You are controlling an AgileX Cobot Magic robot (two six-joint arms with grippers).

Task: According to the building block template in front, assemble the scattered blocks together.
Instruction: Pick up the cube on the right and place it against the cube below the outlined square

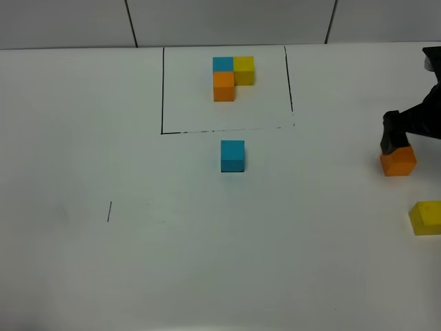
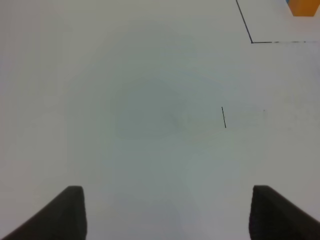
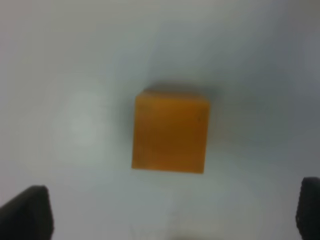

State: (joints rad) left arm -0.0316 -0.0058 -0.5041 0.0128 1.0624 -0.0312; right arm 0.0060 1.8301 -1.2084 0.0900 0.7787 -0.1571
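Where the right claw [image 3: 167, 212] hung over the table, its two dark, blunt-tipped fingers stood spread wide. The orange cube [image 3: 170, 132] lay between them, clear of both in the wrist view. From the high camera one finger seemed to graze the cube's far top edge, though the blur left that unsure. The cube was matte, square-faced and softly edged, sitting flat on the smooth white table [image 1: 138, 262] near its right border. The yellow cube [image 1: 426, 217], equally plain, lay nearer the camera and further right, apart from it. The sky-blue cube [image 1: 232, 156] sat mid-table, just outside the thin black outline [image 1: 162, 89] framing the template [image 1: 231, 76]: blue at the corner, yellow beside it, orange in front, all touching in an L. The left claw [image 2: 167, 212] was likewise spread, with only tabletop between its fingers, near a short black mark [image 2: 223, 117].
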